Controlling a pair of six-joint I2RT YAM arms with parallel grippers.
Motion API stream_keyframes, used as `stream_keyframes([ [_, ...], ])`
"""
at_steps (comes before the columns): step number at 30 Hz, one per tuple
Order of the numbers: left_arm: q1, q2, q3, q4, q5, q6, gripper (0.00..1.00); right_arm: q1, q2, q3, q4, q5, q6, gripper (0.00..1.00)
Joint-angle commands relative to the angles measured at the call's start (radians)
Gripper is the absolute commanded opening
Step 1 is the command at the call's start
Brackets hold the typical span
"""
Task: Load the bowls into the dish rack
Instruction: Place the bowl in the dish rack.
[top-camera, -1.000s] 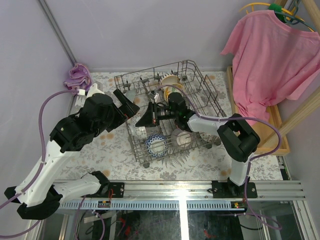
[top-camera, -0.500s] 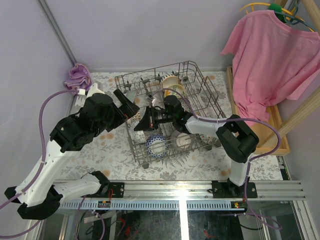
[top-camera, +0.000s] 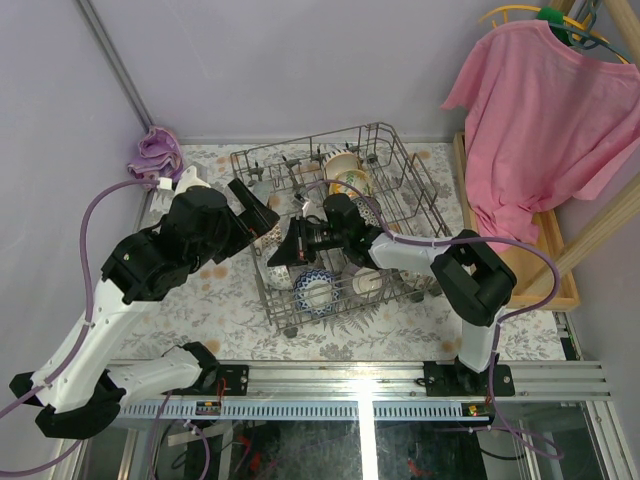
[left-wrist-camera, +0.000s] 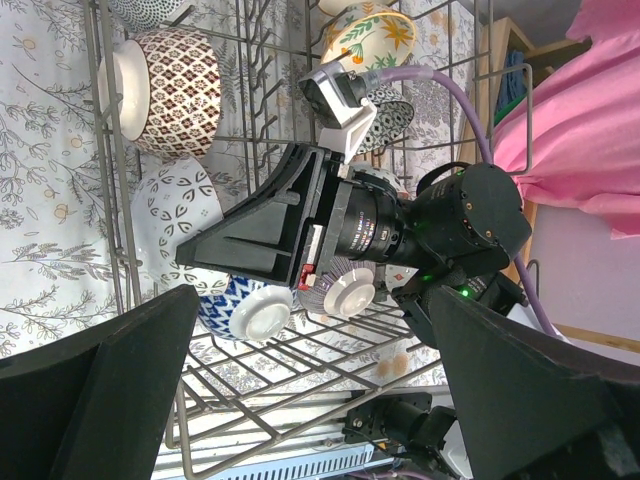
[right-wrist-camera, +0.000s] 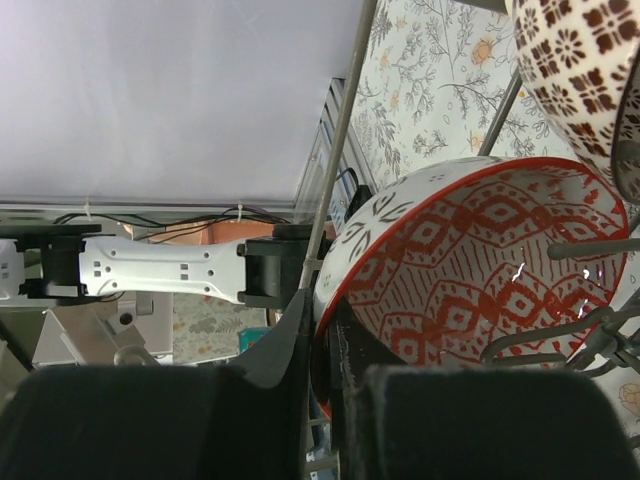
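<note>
The grey wire dish rack (top-camera: 418, 190) stands mid-table with several bowls on edge among its tines. My right gripper (top-camera: 286, 250) reaches into its near-left part, shut on the rim of a bowl (right-wrist-camera: 480, 260) that is red-patterned inside and white with dark leaf marks outside (left-wrist-camera: 180, 215). Beside it stand a brown-patterned bowl (left-wrist-camera: 175, 90), a blue bowl (left-wrist-camera: 240, 305), a striped bowl (left-wrist-camera: 345, 290) and an orange-green floral bowl (left-wrist-camera: 370, 35). My left gripper (top-camera: 258, 212) hovers just left of the rack, open and empty, fingers wide apart (left-wrist-camera: 312, 335).
A pink shirt (top-camera: 540, 110) hangs at the right above a wooden frame (top-camera: 560, 270). A purple cloth (top-camera: 155, 150) lies at the back left corner. The rack's tall wire sides (right-wrist-camera: 345, 130) enclose my right gripper. A metal rail (top-camera: 380, 378) runs along the near edge.
My right gripper has carried the red-patterned bowl leftward and nearer, down toward the rack's near-left tines. The left arm has stayed put.
</note>
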Motion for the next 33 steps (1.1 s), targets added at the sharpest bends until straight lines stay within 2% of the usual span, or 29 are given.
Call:
stream_keyframes([
  [1,0.009,-0.009,-0.008,0.037,-0.004,0.012,1.00,0.042,0.039,0.010,-0.098,0.062,-0.096,0.09],
  [8,0.009,-0.006,-0.006,0.037,-0.002,0.012,1.00,0.049,0.039,-0.006,-0.119,0.065,-0.115,0.15],
  [10,0.010,-0.007,-0.009,0.037,-0.002,0.010,1.00,0.051,0.030,0.002,-0.154,0.072,-0.145,0.22],
  [13,0.010,-0.009,-0.017,0.043,0.000,0.007,1.00,0.053,0.007,0.018,-0.207,0.089,-0.182,0.39],
  [26,0.011,-0.022,-0.030,0.060,0.001,0.004,1.00,0.052,-0.091,0.105,-0.368,0.129,-0.294,0.57],
  [33,0.011,-0.032,-0.031,0.061,0.001,0.008,1.00,0.051,-0.149,0.212,-0.494,0.178,-0.381,0.74],
])
